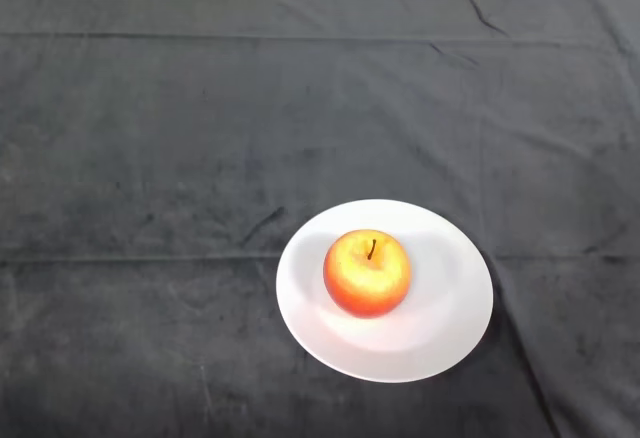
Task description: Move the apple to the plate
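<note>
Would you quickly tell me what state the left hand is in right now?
Left hand: not in view, so its state cannot be told. The apple sits on the white plate with nothing holding it.

The apple (367, 273) has smooth, glossy red-yellow skin; the white plate (440, 343) looks smooth with a soft sheen; the dark cloth (150, 158) is matt, creased

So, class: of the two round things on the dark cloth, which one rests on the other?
The apple, red-yellow with its stem up, rests on the white plate; the plate lies flat on the cloth.
</note>
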`<state>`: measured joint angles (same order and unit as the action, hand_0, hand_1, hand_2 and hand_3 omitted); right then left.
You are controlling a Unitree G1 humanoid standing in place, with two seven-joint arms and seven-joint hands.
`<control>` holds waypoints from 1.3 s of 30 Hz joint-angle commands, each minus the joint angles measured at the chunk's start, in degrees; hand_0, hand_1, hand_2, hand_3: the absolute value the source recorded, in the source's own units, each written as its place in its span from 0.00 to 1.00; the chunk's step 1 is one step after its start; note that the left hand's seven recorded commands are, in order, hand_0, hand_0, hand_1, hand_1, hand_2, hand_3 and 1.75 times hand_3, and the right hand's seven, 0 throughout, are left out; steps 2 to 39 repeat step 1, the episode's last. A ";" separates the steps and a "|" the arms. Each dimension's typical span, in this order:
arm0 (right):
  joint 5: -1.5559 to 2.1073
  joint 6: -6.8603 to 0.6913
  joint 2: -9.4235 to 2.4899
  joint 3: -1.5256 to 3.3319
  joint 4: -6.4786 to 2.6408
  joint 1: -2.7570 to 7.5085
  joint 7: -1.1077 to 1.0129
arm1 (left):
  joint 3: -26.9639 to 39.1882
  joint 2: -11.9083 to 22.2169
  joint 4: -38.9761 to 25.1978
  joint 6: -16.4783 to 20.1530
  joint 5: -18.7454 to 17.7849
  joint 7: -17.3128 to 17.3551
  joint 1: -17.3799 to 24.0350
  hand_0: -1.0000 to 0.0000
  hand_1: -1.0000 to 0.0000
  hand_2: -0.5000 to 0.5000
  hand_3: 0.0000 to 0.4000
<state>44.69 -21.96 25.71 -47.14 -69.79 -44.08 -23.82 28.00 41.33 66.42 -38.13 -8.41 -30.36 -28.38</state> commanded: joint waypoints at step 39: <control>1.14 0.36 1.88 -0.61 -0.48 -2.82 -0.54 | 0.92 2.46 2.93 -1.17 0.91 0.45 -3.00 1.00 1.00 0.50 0.00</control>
